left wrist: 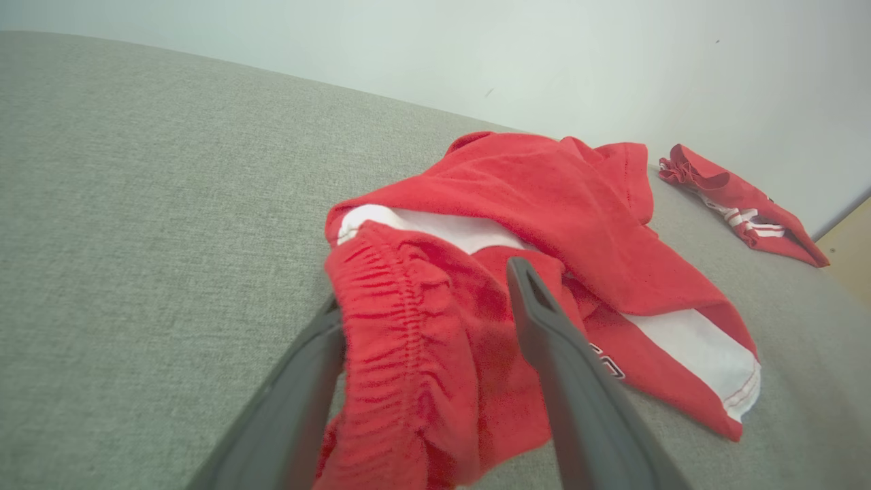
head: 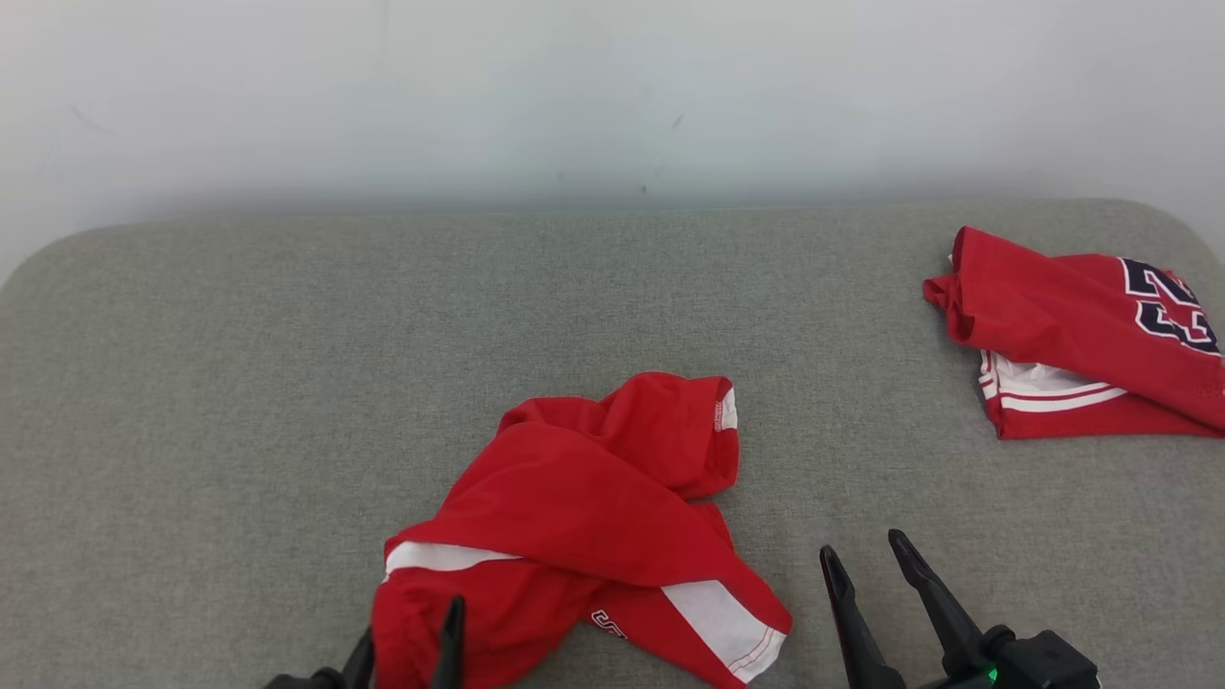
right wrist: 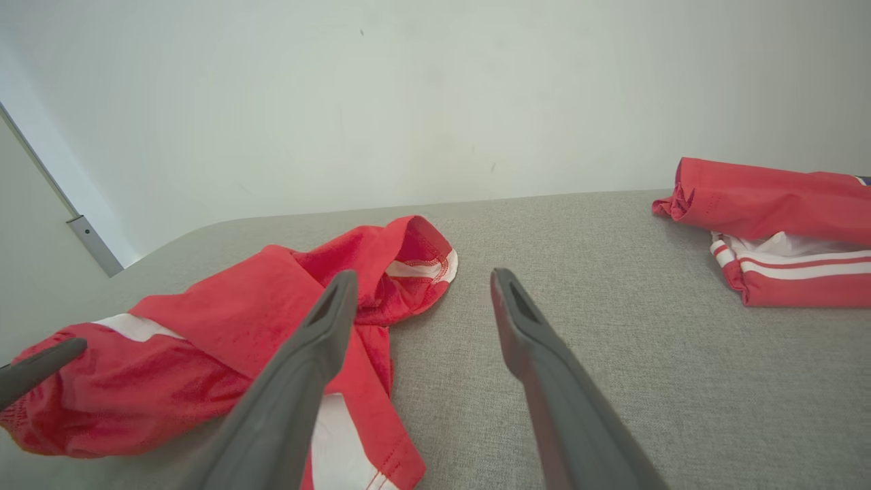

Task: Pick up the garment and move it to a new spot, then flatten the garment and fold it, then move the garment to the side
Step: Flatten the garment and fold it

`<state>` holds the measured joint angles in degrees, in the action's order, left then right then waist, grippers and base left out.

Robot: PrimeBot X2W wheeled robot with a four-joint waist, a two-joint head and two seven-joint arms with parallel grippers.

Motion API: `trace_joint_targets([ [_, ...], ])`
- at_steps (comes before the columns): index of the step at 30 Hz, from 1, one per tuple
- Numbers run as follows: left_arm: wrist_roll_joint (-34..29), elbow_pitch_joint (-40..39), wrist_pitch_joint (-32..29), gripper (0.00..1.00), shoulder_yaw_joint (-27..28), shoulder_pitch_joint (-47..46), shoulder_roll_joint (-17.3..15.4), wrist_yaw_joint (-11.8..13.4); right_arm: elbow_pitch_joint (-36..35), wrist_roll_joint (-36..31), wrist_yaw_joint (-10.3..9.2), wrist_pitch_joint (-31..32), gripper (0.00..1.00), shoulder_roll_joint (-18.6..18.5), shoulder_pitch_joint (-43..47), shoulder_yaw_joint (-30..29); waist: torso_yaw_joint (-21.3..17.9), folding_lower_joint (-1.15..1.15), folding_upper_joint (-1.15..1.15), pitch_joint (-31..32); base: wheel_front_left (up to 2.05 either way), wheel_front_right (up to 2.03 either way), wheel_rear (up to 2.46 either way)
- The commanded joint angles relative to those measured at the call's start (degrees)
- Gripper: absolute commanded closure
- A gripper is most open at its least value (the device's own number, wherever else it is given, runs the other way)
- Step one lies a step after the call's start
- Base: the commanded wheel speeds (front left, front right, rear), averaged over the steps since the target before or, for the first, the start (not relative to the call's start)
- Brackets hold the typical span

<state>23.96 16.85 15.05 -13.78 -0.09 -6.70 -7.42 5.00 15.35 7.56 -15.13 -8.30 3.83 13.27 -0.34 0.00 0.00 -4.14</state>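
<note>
SURFACE: the grey padded surface (head: 612, 316) spans your view | GARMENT: your red garment (head: 593, 498) lies crumpled near its front edge, white panels showing | OTHER: second red garment (head: 1062, 325) lies at far right, well apart | LEFT: your left gripper (left wrist: 427, 289) is spread wide, fingers either side of the gathered waistband (left wrist: 401, 354), not pinching it | RIGHT: your right gripper (head: 863, 547) is wide apart and empty, just right of the garment

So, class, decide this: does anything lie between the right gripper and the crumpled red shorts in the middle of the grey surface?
Nothing visible does. Only bare grey surface separates the right gripper from the crumpled red shorts. The second red garment lies far off to the right, out of that path.
</note>
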Motion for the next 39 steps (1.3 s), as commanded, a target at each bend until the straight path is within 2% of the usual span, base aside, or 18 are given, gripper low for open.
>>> trace_joint_targets([
  [1, 1.0, 0.3, 0.2, 0.0, 0.9, -1.0, 0.0, -0.1, 0.0, 0.4, -0.12, 0.0, 0.0, -0.3, 0.2, -0.2, -0.3, 0.0, 0.0, -0.1, 0.0, 0.0, 0.0],
  [4, 2.2, 0.9, 0.2, 0.0, 1.7, -1.9, -0.5, -0.1, 0.1, 0.4, -0.12, 0.0, 0.0, -0.3, 0.2, -0.2, -0.7, 0.0, 0.0, -0.2, 0.0, 0.0, 0.0],
  [5, 2.5, 1.2, 0.2, 0.11, 1.9, -2.1, -0.7, -0.1, 0.1, 0.4, -0.12, 0.0, 0.0, -0.2, 0.2, -0.2, -0.8, 0.0, 0.0, -0.3, 0.0, 0.0, 0.0],
  [6, 2.5, 1.4, 0.2, 0.45, 2.2, -2.4, -0.9, -0.1, 0.1, 0.4, -0.12, 0.0, 0.0, -0.2, 0.2, -0.2, -0.9, 0.0, 0.0, -0.4, 0.0, 0.0, 0.0],
  [7, 2.5, 1.6, 0.2, 0.65, 2.5, -2.8, -1.1, -0.1, 0.0, 0.5, -0.12, 0.0, 0.0, -0.1, 0.2, -0.3, -1.0, 0.0, 0.0, -0.5, 0.0, 0.0, 0.0],
  [8, 2.0, 1.7, 0.2, 1.0, 2.7, -3.2, -1.4, -0.1, 0.0, 0.5, -0.12, 0.0, 0.0, -0.1, 0.1, -0.3, -1.0, 0.0, 0.0, -0.6, 0.0, 0.0, 0.0],
  [16, -1.6, 2.7, 0.2, 1.0, 1.6, -11.2, -2.8, -0.1, -0.1, 0.5, -0.12, 0.0, 0.0, 0.1, -1.6, 0.0, -1.7, 0.0, 0.0, -1.7, 0.0, 0.0, 0.0],
  [23, -1.3, 4.7, 0.2, 1.0, -4.3, -25.1, -5.8, 0.0, 0.1, 0.8, -0.12, 0.0, 0.0, 0.4, -3.7, -0.5, -4.8, 0.0, 0.0, -3.2, 0.0, 0.0, 0.0],
  [31, 1.0, 7.2, 0.2, 1.0, -18.1, -41.6, -5.7, 0.0, 0.7, 0.9, -0.12, 0.0, 0.0, 1.8, -3.9, -0.9, -7.4, 0.0, 0.0, -3.0, 0.0, 0.0, 0.0],
  [39, 5.9, 9.9, 0.0, 1.0, -29.3, -55.5, -2.0, 0.0, 1.2, 0.8, -0.11, 0.0, 0.0, 2.3, -3.8, -0.9, -8.9, 0.0, 0.0, -1.1, 0.0, 0.0, 0.0],
])
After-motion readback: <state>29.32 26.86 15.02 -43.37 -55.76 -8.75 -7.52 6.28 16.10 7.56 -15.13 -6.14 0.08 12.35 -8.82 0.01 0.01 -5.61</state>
